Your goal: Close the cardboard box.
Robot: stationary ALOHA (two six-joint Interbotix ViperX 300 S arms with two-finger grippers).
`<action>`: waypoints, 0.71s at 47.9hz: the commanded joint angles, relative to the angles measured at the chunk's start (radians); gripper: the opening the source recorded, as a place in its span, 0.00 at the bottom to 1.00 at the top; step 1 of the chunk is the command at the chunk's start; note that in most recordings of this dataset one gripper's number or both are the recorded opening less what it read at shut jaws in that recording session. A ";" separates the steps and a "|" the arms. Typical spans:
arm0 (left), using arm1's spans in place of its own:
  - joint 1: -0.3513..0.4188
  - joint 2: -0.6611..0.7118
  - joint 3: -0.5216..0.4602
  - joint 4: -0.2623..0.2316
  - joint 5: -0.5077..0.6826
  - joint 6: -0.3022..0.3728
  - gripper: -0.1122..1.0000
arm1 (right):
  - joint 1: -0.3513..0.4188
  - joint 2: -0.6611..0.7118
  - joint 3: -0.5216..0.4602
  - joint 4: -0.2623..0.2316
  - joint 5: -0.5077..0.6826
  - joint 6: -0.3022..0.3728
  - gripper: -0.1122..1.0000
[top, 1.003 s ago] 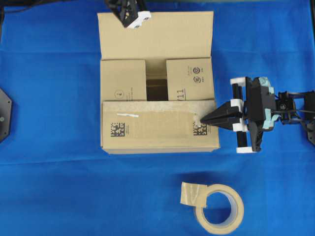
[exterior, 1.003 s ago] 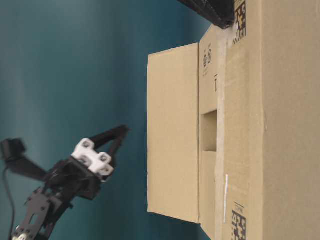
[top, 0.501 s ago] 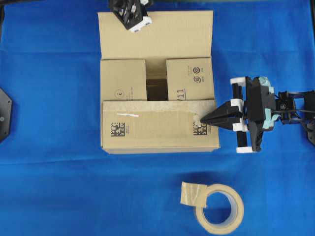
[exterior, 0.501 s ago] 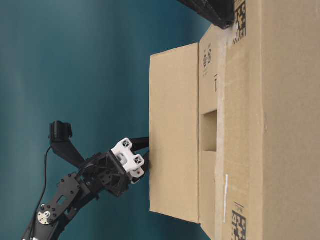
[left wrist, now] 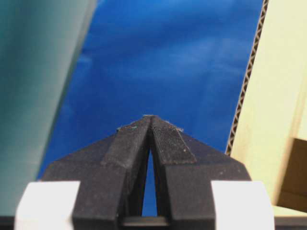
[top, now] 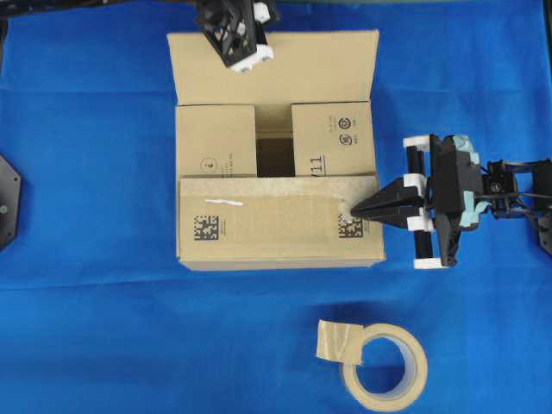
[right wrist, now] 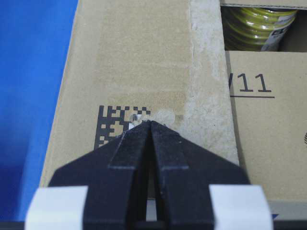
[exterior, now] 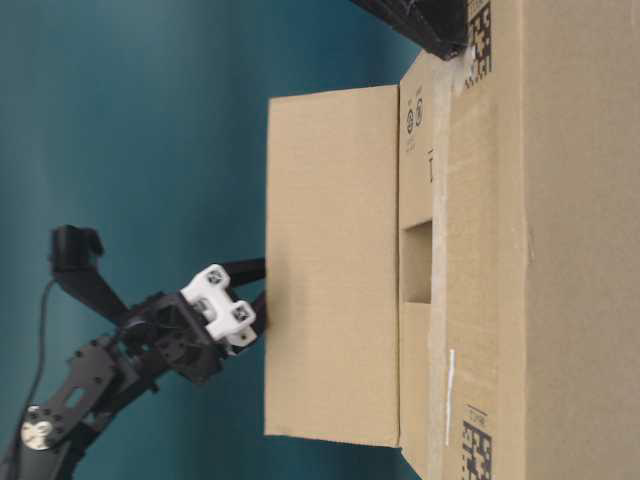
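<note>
While your right claw (top: 355, 208), tips together, pins the near flap, your left claw (exterior: 262, 291), also pinched shut w/ nothing held, sits behind the cardboard box's (top: 276, 216) upright far flap (top: 285, 69) mid-tabletop (top: 103, 328); push it toward the right arm.

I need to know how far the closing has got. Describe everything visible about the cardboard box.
The cardboard box is brown corrugated and sits on the blue cloth. Both short flaps are folded in, leaving a gap that shows a yellow-green roll inside. The near long flap, with two square codes and a white strip, lies flat under the shut right gripper. The far long flap is not yet down; the shut left gripper is at its outer face.
</note>
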State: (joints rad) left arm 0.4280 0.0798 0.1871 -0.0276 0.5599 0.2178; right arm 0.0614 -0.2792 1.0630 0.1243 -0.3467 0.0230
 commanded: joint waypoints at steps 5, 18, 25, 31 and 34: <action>-0.072 -0.041 -0.020 -0.003 0.029 -0.021 0.10 | -0.002 -0.002 -0.017 0.003 -0.008 0.000 0.10; -0.186 -0.049 0.003 -0.003 0.031 -0.052 0.10 | -0.002 -0.002 -0.021 0.002 -0.008 -0.005 0.10; -0.244 -0.055 0.025 -0.005 0.011 -0.071 0.10 | -0.002 -0.002 -0.021 0.000 -0.008 -0.006 0.10; -0.279 -0.051 0.078 -0.003 -0.072 -0.104 0.10 | -0.002 -0.002 -0.023 -0.002 -0.008 -0.008 0.10; -0.291 -0.043 0.115 -0.005 -0.135 -0.121 0.10 | -0.002 -0.002 -0.025 -0.002 -0.008 -0.009 0.10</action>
State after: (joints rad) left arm 0.1549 0.0614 0.2838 -0.0291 0.4893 0.1089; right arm 0.0614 -0.2777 1.0569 0.1243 -0.3482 0.0169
